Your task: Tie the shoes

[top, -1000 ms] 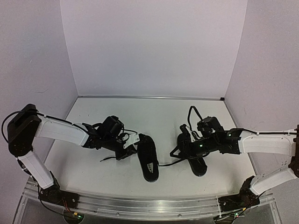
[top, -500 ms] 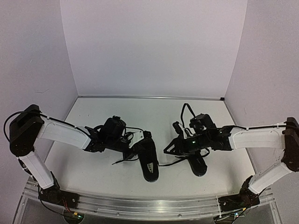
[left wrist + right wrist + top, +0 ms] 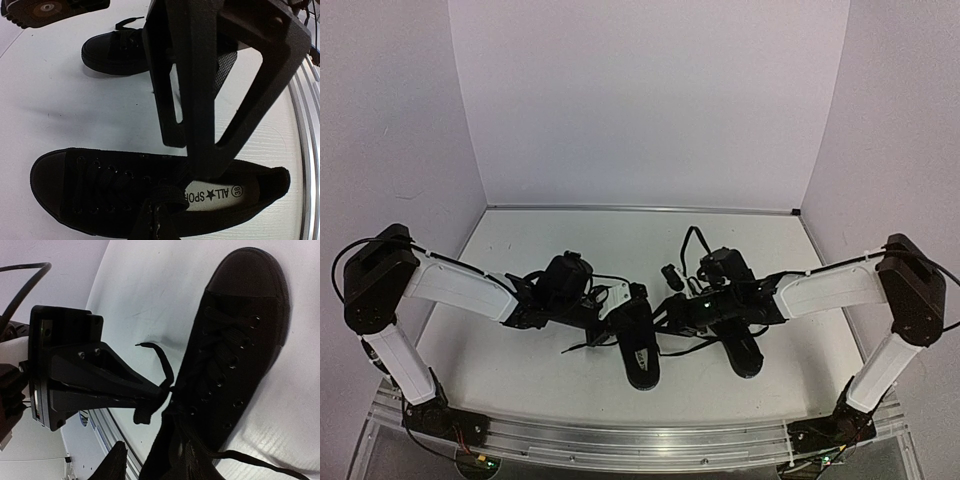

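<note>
Pale lilac walls (image 3: 650, 100) box in the white tabletop (image 3: 540, 250), and both arms reach inward from the near edge.

On my left, the left gripper (image 3: 192, 157) hangs over a small black canvas low-top shoe (image 3: 638, 348), the one with the white insole label (image 3: 215, 192). That shoe lies flat on the table just left of centre, toe pointing away from the arm bases. The jaws are pressed together. From the right wrist camera their tips look pinched on a thin black lace (image 3: 167, 371), lifted just beside the shoe's eyelet rows. I see no knot or bow on this shoe, and a loose strand (image 3: 575, 345) trails on the table to its right.

In the gap between the two shoes sits the right gripper (image 3: 670, 300), pointed toward the labelled shoe. Its jaws stand apart: its own camera catches both fingertips at the bottom of the frame, though from above everything there is black on black.

Further right, the second black low-top shoe (image 3: 742, 348) lies near the first but apart from it, partly under the right arm. Its laces look untied too.

My reading is that we are early in the task. One lace end is in hand and nothing is tied. The crossing, the loops and the cinching on this shoe are all ahead, and then the whole second shoe.
</note>
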